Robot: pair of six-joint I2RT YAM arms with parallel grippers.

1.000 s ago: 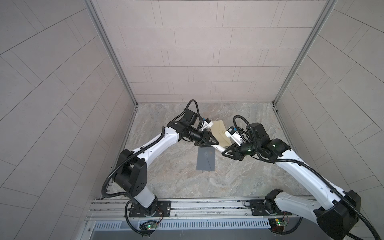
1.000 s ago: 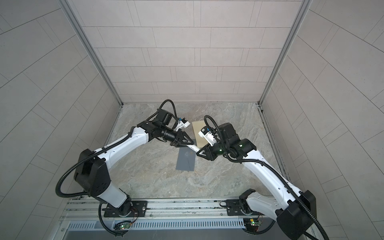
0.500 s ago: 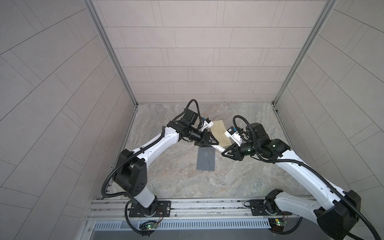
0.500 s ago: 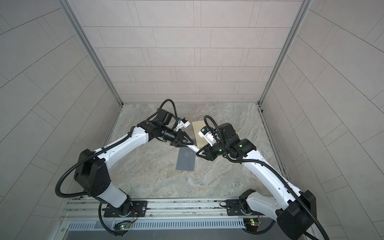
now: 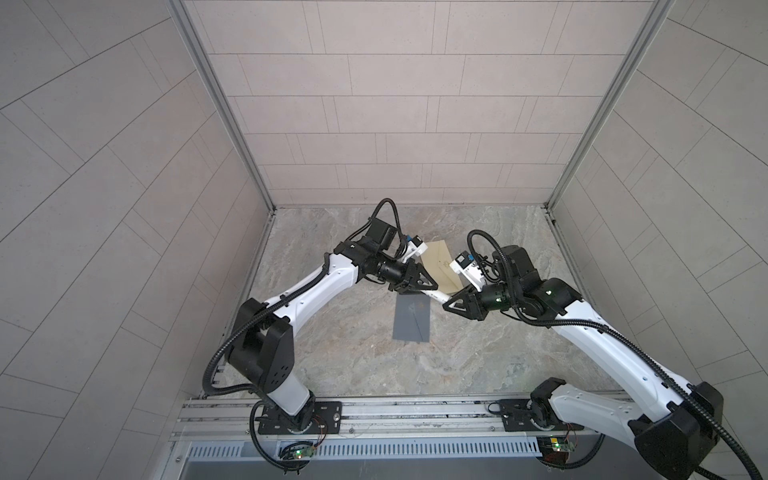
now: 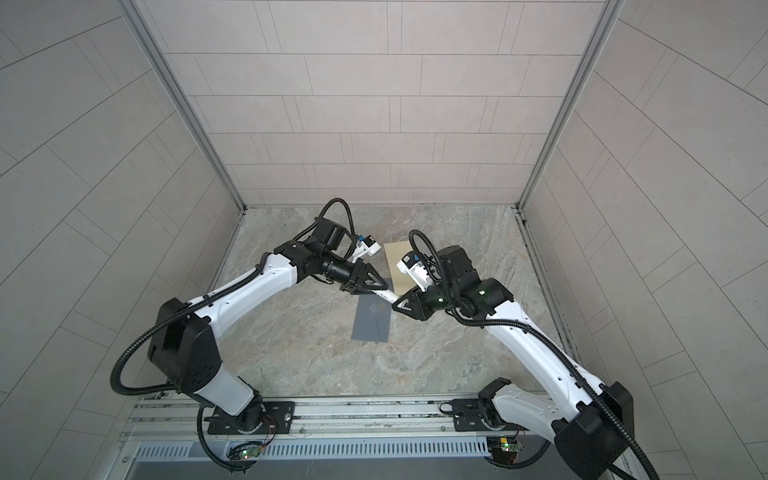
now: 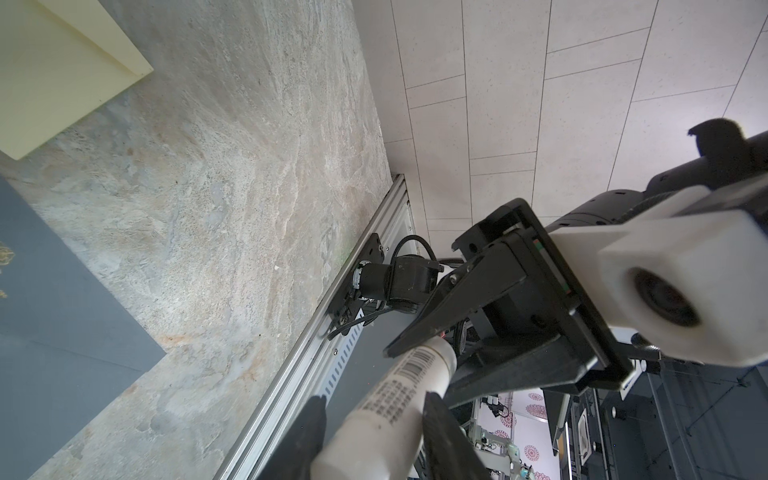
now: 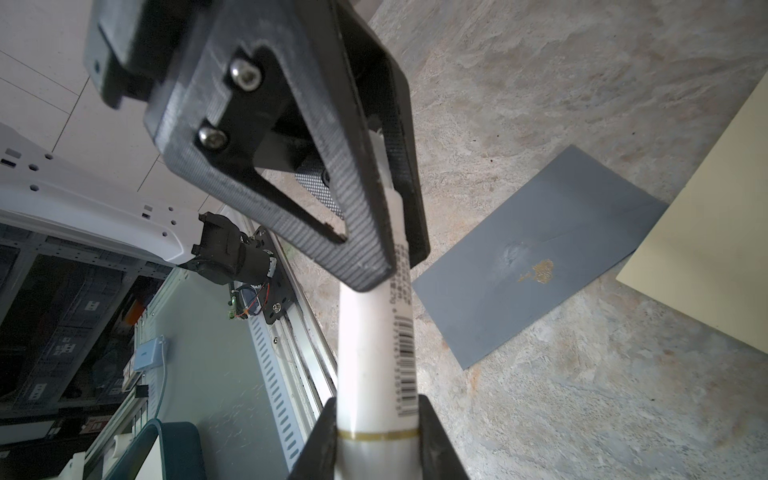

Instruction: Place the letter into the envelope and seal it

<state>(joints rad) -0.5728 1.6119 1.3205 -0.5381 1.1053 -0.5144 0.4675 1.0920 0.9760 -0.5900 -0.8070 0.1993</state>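
L gripper [image 5: 432, 287] and R gripper [image 5: 451, 301] meet mid-table, both raised off the table [image 5: 353, 357]. Each clamps one end of the same white tube [image 5: 437, 294], which spans the gap betw. them in both top views [image 6: 386, 294].

L wrist view: L fingers [image 7: 316, 415] closed on either side of the tube [image 7: 399, 395], printed text and barcode facing cam.

R wrist view: R fingers [image 8: 428, 436] pinch the tube [image 8: 374, 353] at its gold ring; L gripper [image 8: 392, 270] grips the opposite end.

Grey envelope [image 5: 411, 320] lies flat, mid-table, directly under and nearer than the tube; flap side up, gold mark [image 8: 538, 270] beside a small dent at centre.

Cream paper [image 5: 440, 266] flat on table, far-right of envelope, just beside its far corner; can't tell if touching. Partly hidden by R wrist cam in the top views.
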